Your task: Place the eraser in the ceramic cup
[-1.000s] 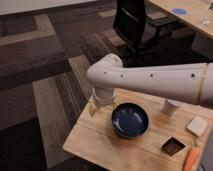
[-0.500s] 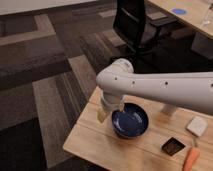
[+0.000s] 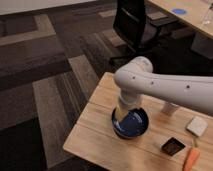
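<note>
The eraser (image 3: 173, 146), a small flat dark square, lies on the wooden table (image 3: 95, 135) near its front edge, right of the blue bowl. The ceramic cup (image 3: 170, 107), small and white, stands behind it, with its upper part hidden by my arm. My white arm reaches in from the right and bends down at the elbow. The gripper (image 3: 122, 113) hangs over the left rim of the bowl, well left of both eraser and cup. Its fingers stand part open with a yellowish sponge between them.
A wide dark blue bowl (image 3: 134, 125) sits mid-table under the gripper. A light grey square pad (image 3: 197, 126) and an orange carrot-shaped thing (image 3: 191, 159) lie at the right. A black office chair (image 3: 135, 25) and another desk (image 3: 185, 12) stand behind the table.
The gripper has swung rightward from the table's left side to above the bowl's left rim. The eraser and cup have stayed put.
</note>
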Motion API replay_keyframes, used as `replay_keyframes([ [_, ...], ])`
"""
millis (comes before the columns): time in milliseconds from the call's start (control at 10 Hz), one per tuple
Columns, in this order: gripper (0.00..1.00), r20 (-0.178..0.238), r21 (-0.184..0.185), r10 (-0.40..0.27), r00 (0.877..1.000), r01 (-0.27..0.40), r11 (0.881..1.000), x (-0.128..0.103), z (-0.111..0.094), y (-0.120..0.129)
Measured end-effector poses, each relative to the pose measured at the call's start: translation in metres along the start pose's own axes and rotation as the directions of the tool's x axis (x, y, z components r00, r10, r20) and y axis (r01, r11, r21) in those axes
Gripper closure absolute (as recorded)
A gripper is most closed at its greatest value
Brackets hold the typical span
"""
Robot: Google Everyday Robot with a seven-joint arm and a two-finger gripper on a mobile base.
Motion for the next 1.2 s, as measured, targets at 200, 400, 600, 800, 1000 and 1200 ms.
replay_keyframes([
  [200, 0.35, -0.071, -0.018, -0.033, 0.997, 0.032, 0.999, 0.051, -0.010, -0.022],
  [400, 0.35, -0.087, -0.017, -0.039, 0.995, 0.037, 0.999, 0.059, -0.011, -0.025],
  [600, 0.35, -0.087, -0.016, -0.037, 0.996, 0.036, 0.999, 0.059, -0.011, -0.026],
  [800, 0.35, -0.087, -0.016, -0.038, 0.995, 0.037, 0.999, 0.059, -0.011, -0.026],
  [1000, 0.35, -0.059, -0.050, 0.001, 0.998, -0.004, 0.999, 0.067, -0.001, -0.036],
  [1200, 0.35, -0.028, -0.067, 0.047, 0.999, -0.048, 0.997, 0.088, 0.009, -0.055],
])
